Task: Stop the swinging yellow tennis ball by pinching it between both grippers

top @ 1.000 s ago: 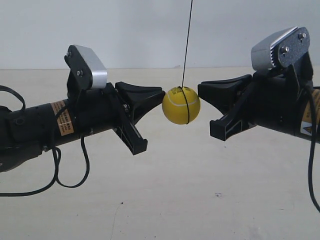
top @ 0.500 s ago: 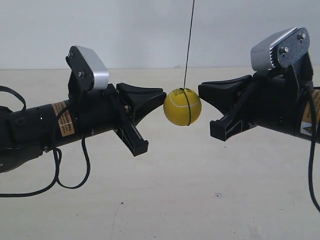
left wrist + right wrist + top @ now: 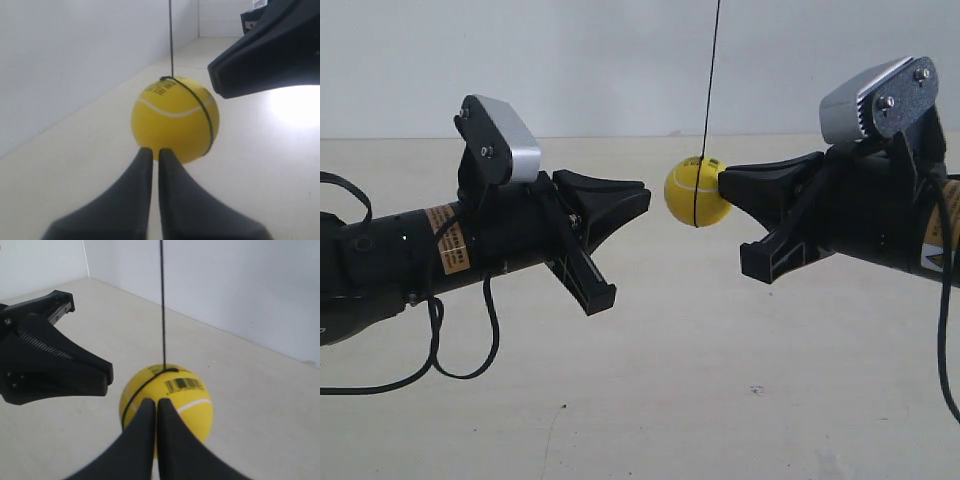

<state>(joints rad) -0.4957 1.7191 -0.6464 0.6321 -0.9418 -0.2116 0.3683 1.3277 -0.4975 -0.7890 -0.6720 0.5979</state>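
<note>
Black cylindrical arms (image 3: 390, 258), orange labels (image 3: 453, 255), silver-grey camera blocks (image 3: 515, 145), looping black cables (image 3: 433, 312), pointed end effectors (image 3: 642, 195).

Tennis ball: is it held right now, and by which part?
Nothing holds it. The ball hangs from its string, its side touching only the right gripper, which is shut; the left gripper, also shut, stands apart.

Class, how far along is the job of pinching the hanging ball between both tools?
Done: the right tool and left tool are shut, level with the yellow tennis ball. In hand: the right tool appears to touch it. Left: the left tool stands clear of it, so no pinch yet.
</note>
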